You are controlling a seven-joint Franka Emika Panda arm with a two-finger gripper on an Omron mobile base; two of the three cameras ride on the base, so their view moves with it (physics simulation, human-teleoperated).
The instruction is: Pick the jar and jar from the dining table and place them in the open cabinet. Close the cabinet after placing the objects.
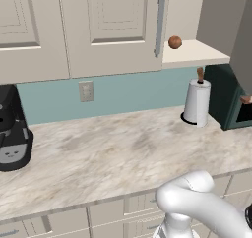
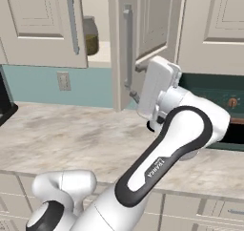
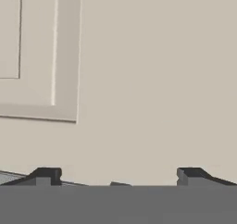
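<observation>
Close against the cabinet door [image 2: 125, 48], the gripper [image 3: 118, 174] spreads wide, empty. Beyond, at eleven o'clock, the olive jar [image 2: 90, 34] sits shelved. Pushing off-centre could slide the fingers off the panel, leaving it ajar.

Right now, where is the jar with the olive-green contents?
The green jar stands on the cream shelf inside the open cabinet, upper left of the right base view, between a closed door's silver bar handle and the open door.
</observation>
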